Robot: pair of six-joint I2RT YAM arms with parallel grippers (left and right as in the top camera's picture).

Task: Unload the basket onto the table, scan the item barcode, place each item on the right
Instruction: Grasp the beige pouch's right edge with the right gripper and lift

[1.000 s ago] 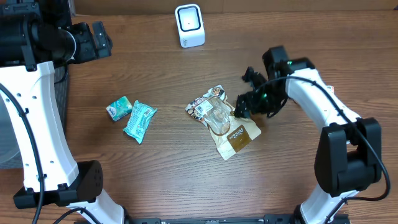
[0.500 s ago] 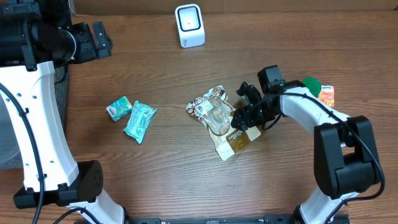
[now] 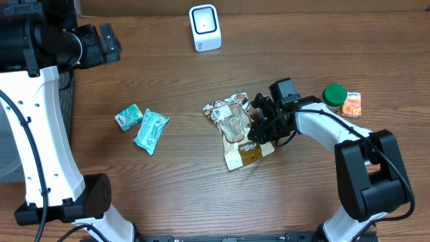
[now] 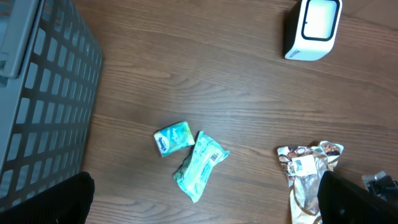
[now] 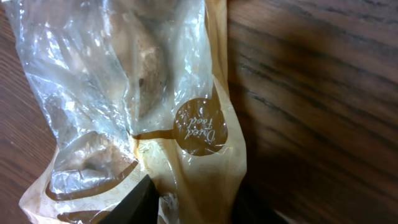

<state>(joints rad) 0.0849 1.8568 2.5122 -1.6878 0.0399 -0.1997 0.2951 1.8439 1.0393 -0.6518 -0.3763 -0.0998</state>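
Observation:
The item, a clear and tan snack bag point(image 3: 236, 131), lies at the table's middle with a white label point(image 4: 303, 163) near its top end. My right gripper point(image 3: 261, 130) is at the bag's right edge. In the right wrist view its two dark fingers are closing on the tan lower part of the bag point(image 5: 124, 81), and the right gripper point(image 5: 196, 204) is not yet shut on it. The white scanner point(image 3: 205, 27) stands at the back centre. My left gripper point(image 3: 104, 42) hangs high at the far left, and in the left wrist view the left gripper point(image 4: 206, 205) is wide open and holds nothing.
Two teal packets point(image 3: 127, 117) point(image 3: 150, 130) lie left of centre. A green-lidded jar point(image 3: 334, 95) and an orange packet point(image 3: 352, 104) sit at the right. A grey mesh basket point(image 4: 43, 93) stands off the table's left side.
The right gripper moved down and left onto the bag's right edge and is closing on it. The bag's lower end swung slightly left. The left arm has not moved.

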